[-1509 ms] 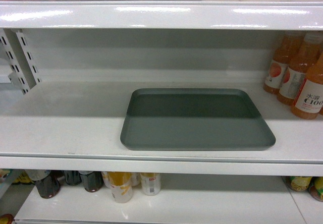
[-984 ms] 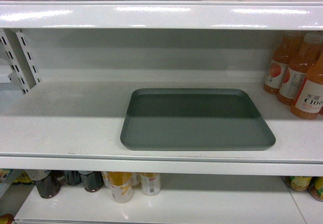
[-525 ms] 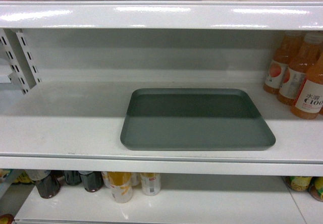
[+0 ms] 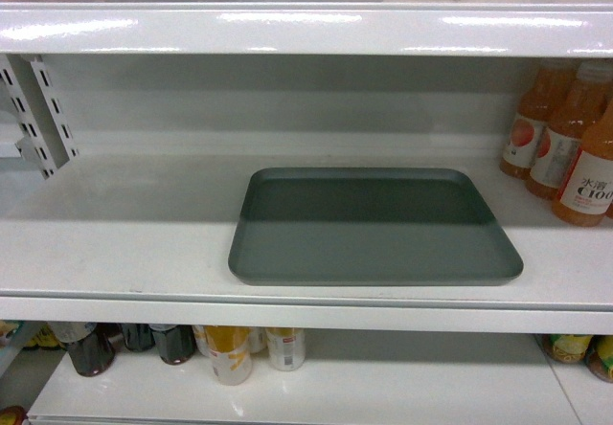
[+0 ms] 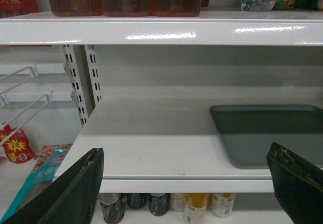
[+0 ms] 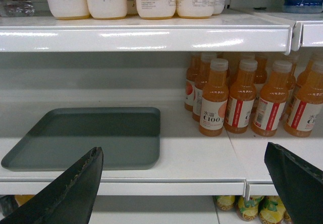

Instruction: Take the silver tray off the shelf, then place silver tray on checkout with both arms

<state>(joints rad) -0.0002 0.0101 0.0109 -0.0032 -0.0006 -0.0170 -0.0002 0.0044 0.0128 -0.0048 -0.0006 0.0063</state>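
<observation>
White shelving fills every view. Nearest, the left gripper [image 5: 184, 183] and right gripper [image 6: 184, 183] hang spread wide, holding nothing, short of the shelf [image 4: 124, 253]. Beyond, the silver tray [image 4: 374, 229] lies flat near the front lip. Each should take a short side; orange bottles [image 6: 242, 98] crowd the right, bare board left.

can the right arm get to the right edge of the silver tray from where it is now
Probably yes. The right gripper is open in front of the shelf, and bare board separates the silver tray from the orange juice bottles.
</observation>
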